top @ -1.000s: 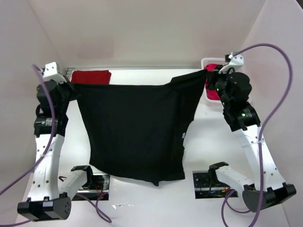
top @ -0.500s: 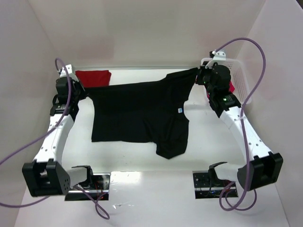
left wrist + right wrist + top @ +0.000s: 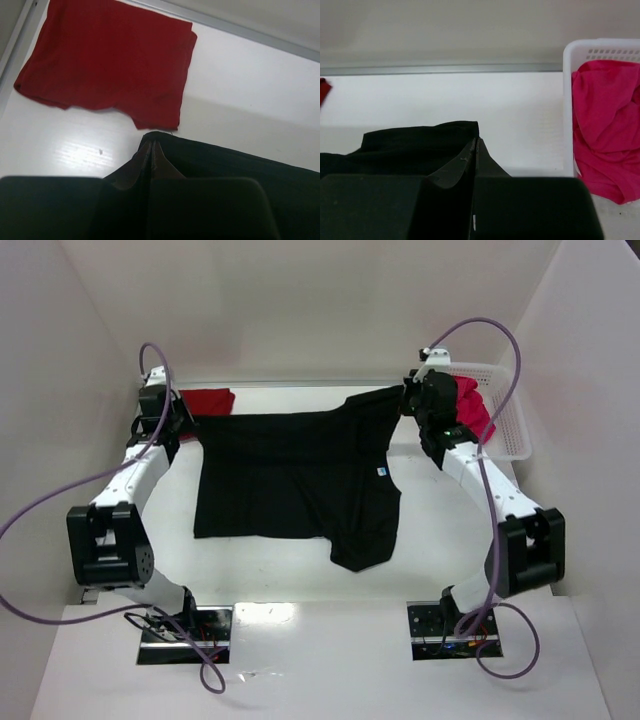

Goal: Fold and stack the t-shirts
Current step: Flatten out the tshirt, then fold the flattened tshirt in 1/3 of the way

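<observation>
Top: laying-out step, by the look of it. Left claw (image 3: 186, 421) and right claw (image 3: 408, 400) each pinched shut on a far corner of the black t-shirt (image 3: 290, 480), which is stretched between them and draped on the tabletop (image 3: 440, 530) on their near side.

Left wrist: clamped on black cloth. Dark red t-shirt (image 3: 110, 60) flat just beyond the claw.

Right wrist: same pinch. Pink-red t-shirt (image 3: 605, 125) in the white mesh basket (image 3: 567, 100), right of the claw.

Next, probably: release flat, smooth the bunched right side, regrip for the first fold.

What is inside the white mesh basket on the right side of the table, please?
A crumpled pink-red t-shirt lies inside the white basket. Whether anything lies beneath it cannot be seen, because the cloth covers most of the basket's floor.
</observation>
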`<move>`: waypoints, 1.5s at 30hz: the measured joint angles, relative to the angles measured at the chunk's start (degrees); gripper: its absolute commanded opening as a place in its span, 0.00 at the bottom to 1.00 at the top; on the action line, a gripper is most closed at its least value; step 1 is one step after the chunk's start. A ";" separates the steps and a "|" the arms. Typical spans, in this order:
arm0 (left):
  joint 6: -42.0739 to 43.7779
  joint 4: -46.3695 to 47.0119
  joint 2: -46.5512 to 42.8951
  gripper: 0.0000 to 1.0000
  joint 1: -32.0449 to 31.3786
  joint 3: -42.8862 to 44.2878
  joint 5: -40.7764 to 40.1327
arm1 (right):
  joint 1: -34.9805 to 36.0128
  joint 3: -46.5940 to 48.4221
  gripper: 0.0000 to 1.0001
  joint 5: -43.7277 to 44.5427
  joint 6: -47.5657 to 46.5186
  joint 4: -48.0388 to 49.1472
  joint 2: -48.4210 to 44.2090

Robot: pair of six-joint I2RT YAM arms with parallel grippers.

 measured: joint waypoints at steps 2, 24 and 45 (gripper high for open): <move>0.00 1.03 3.37 0.00 0.00 2.47 0.24 | 0.00 0.94 0.00 0.28 -0.33 0.31 3.10; 1.79 5.11 23.89 0.00 2.62 21.84 3.63 | -1.88 19.43 0.00 -2.43 -2.23 6.82 27.61; 1.64 4.39 14.69 0.00 3.32 5.70 3.80 | 0.81 -0.04 0.00 -10.73 -0.52 9.46 21.16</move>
